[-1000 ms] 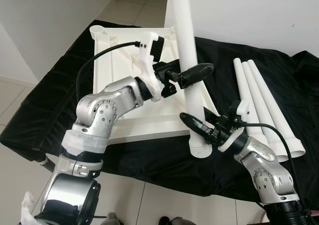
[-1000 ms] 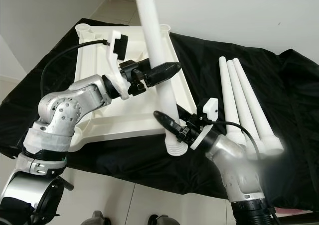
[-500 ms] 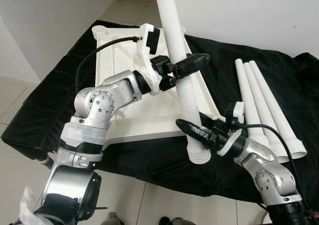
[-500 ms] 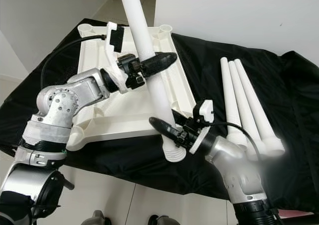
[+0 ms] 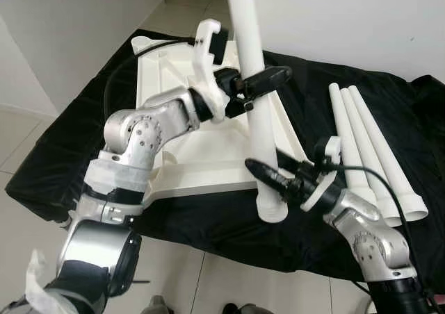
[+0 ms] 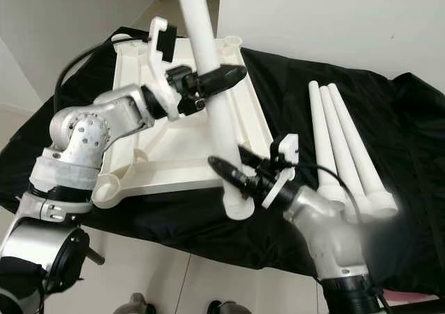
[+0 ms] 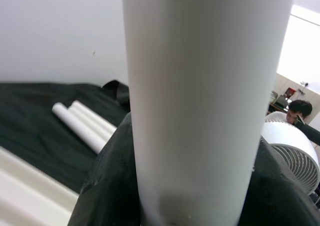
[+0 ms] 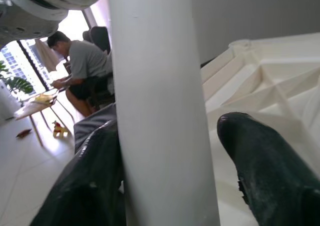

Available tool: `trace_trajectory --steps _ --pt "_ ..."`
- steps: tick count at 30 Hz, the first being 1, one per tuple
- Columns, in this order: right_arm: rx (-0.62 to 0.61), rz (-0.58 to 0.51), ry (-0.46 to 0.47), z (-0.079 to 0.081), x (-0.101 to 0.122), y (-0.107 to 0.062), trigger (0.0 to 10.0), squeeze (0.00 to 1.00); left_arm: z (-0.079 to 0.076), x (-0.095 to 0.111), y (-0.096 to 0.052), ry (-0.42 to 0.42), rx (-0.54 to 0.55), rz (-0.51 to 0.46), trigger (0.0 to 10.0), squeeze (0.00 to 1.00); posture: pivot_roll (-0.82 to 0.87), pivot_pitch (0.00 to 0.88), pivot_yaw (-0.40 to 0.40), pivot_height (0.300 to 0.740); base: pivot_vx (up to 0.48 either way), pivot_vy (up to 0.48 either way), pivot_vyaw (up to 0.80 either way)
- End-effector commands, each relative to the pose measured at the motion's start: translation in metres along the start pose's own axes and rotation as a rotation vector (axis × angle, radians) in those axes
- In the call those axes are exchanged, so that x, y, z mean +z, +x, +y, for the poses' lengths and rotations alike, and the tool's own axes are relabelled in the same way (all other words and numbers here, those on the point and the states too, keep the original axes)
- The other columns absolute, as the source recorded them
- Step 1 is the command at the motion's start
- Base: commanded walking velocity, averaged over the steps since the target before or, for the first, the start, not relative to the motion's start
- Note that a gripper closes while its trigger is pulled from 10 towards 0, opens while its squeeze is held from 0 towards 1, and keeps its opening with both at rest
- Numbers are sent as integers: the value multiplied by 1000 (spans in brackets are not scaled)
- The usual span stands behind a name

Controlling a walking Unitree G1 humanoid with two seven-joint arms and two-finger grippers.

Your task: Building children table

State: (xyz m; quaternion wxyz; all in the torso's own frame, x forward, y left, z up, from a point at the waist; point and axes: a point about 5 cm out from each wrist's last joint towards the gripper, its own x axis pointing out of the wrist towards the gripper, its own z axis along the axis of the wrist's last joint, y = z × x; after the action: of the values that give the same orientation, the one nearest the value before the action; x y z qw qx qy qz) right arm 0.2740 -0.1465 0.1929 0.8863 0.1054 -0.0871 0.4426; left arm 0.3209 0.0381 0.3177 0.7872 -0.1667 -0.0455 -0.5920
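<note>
Leg [image 5: 259, 112] swung toward tabletop [image 5: 177, 130] corner | left gripper [image 5: 254, 85] pinched it, right gripper [image 5: 271, 178] open around it | three legs [image 5: 365, 154] left

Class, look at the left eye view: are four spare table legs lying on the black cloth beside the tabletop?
No: three spare legs lie side by side on the black cloth; a fourth leg is held by the left gripper.

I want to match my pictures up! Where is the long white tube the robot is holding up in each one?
Left eye view: the long white plastic table leg stands near the middle, left gripper high on it, right gripper low.
Right eye view: the leg stands left of middle.
Left wrist view: it rises close up, between black fingers.
Right wrist view: it rises close up, beside the fingers.
Shared landmark: the white upturned tabletop.
</note>
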Motion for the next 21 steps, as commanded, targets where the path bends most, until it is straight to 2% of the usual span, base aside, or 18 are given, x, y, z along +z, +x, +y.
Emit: trace_trajectory --steps 1,4,5,6,7,9,10,12,16,18,21 --pt "-45 -20 16 -7 4 -3 10000 1000 -5 4 4 17 -57 32 10000 0 0 82 -29 740 0 0 0" --pt "-72 -23 16 -11 7 3 10000 1000 -2 15 9 50 2 36 10000 0 1 82 -28 740 0 0 0" --pt "-97 -20 6 -13 8 7 10000 376 -1 21 12 60 28 40 10000 0 4 81 -26 740 0 0 0" --pt "-97 -20 6 -13 8 7 10000 376 -1 21 12 60 28 40 10000 0 4 81 -26 740 0 0 0" --pt "-119 -16 -6 -14 9 10 10000 0 -1 26 14 71 44 40 10000 0 6 80 -26 740 0 0 0" --pt "-188 -12 -61 -18 10 19 10000 0 3 36 21 80 103 44 10000 0 8 79 -27 740 0 0 0" --pt "-188 -12 -61 -18 10 19 10000 0 3 36 21 80 103 44 10000 0 8 79 -27 740 0 0 0" --pt "-263 -18 -61 -22 12 25 10000 0 6 46 27 104 155 35 10000 0 17 76 -35 740 0 0 0" --pt "-311 -36 -43 -22 12 32 10000 0 9 56 30 127 211 21 10000 0 20 75 -33 740 0 0 0" --pt "-333 -28 -55 -19 10 37 10000 0 13 64 33 152 276 5 10000 0 18 72 -31 740 0 0 0" --pt "-345 -9 -78 -19 8 41 10000 0 15 66 35 173 306 -5 10000 0 14 68 -28 740 0 0 0"
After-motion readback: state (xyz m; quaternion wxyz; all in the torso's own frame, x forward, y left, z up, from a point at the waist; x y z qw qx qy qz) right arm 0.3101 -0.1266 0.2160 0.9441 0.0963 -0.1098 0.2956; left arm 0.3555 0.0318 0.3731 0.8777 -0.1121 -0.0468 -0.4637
